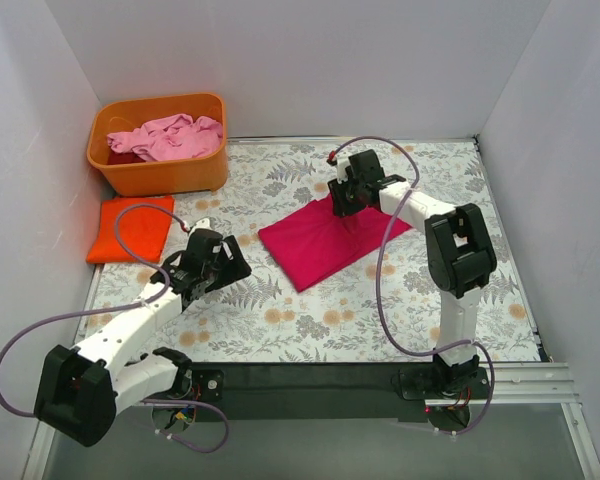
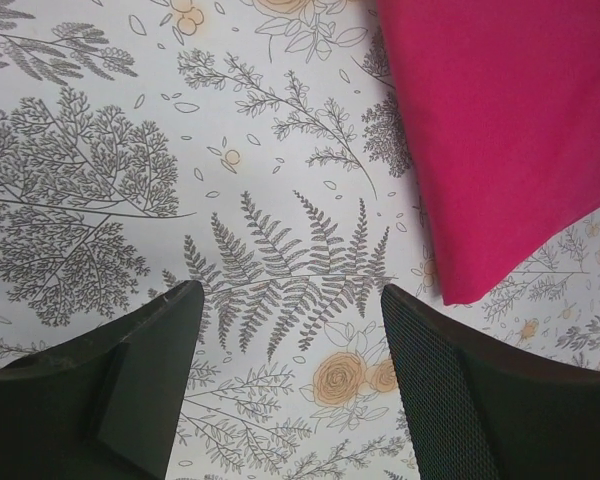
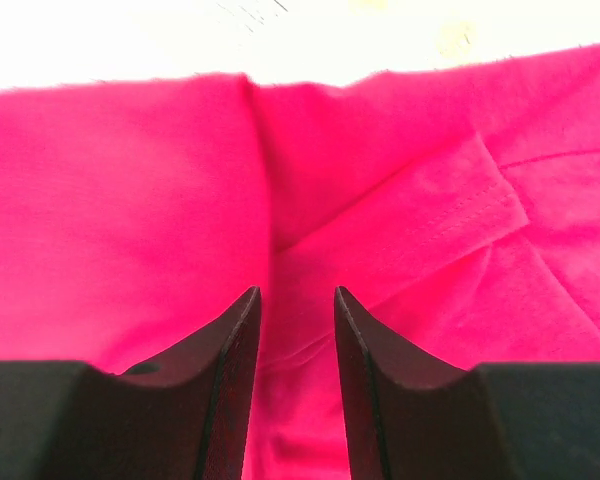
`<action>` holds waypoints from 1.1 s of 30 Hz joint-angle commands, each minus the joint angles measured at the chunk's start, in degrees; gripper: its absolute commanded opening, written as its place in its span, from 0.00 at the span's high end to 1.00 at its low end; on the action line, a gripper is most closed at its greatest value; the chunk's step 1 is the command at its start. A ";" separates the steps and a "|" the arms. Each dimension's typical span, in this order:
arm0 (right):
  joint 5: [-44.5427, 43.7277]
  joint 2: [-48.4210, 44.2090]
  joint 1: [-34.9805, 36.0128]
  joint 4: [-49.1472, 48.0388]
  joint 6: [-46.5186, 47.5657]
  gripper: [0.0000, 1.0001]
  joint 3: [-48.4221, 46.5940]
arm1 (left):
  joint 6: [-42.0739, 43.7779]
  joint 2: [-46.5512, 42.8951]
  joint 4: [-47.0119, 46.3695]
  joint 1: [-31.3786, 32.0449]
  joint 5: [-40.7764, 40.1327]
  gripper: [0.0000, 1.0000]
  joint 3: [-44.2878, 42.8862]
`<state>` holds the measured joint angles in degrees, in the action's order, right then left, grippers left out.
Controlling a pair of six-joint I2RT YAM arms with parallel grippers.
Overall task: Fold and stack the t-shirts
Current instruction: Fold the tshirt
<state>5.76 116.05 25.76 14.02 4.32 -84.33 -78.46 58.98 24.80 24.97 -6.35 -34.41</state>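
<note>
The magenta-red t-shirt (image 1: 325, 240) lies folded flat in the middle of the table. My right gripper (image 1: 342, 205) is low over its far corner. Its jaws stand a narrow gap apart (image 3: 297, 292) with the tips down at the creased cloth (image 3: 130, 200) and a sleeve fold beside them. My left gripper (image 1: 235, 262) is wide open and empty (image 2: 292, 290) above the bare tablecloth, just left of the shirt's near corner (image 2: 510, 130). The orange t-shirt (image 1: 130, 230) lies folded at the left edge. The pale pink t-shirt (image 1: 175, 137) lies crumpled in the tub over the dark red one (image 1: 125, 157).
The orange plastic tub (image 1: 160, 175) stands at the back left, just behind the orange shirt. White walls close in the table on the left, back and right. A floral tablecloth (image 1: 310, 320) covers the surface. Purple cables loop off both arms.
</note>
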 commanded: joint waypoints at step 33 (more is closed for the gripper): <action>43.64 -5.82 -12.14 -35.91 -28.84 0.63 24.12 | -0.21 21.45 -9.86 0.25 4.50 0.47 -12.79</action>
<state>48.10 116.57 14.06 -20.14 -24.34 -62.83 -78.48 85.25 15.03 24.97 -0.86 -48.40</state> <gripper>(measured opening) 0.368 0.530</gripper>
